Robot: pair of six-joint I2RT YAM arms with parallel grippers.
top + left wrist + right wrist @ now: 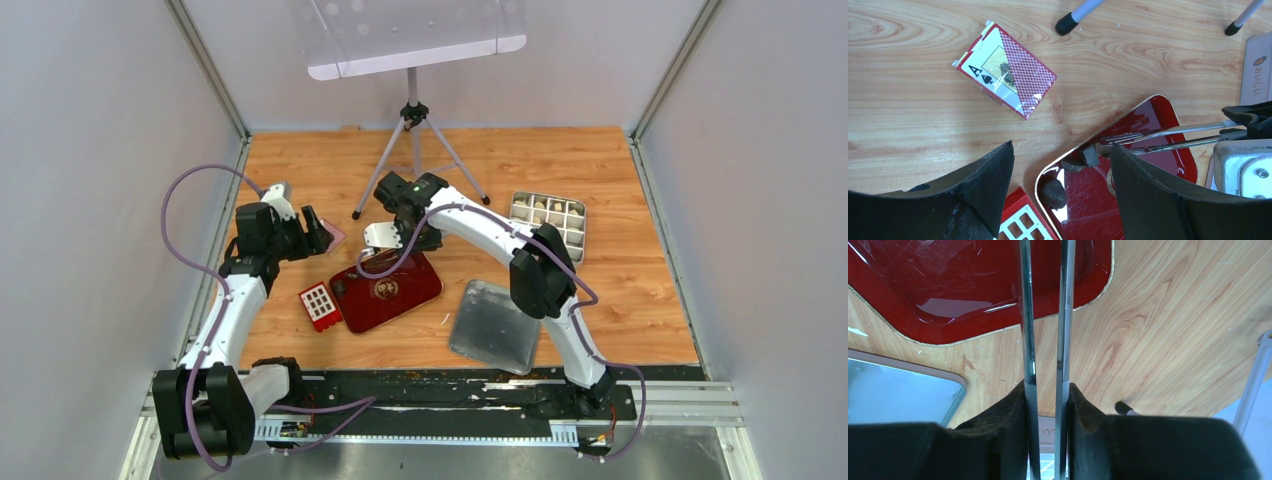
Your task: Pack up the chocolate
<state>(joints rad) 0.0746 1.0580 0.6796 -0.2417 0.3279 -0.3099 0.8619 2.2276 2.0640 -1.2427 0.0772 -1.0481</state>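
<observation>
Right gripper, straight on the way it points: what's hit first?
The right gripper carries tongs; those would likely meet the dark chocolate block on the red tray first. Depth unclear.

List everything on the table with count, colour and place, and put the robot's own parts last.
chocolate: two pieces visible, dark brown, on the red tray's corner
red tray: one, glossy dark red, table centre
grid box: one, red with white squares, left of the tray
divided tin: one, silver, far right; pale bits in some cells, too small to count
lid: one, silver, right of the tray
card pack: one, red, ace of spades showing, far left
packet: one, pale pink, beyond the tray
tripod: one, grey, far centre
tongs: one, metal, tips over the tray
left end effector: open, over the tray's corner
right end effector: shut on the tongs
</observation>
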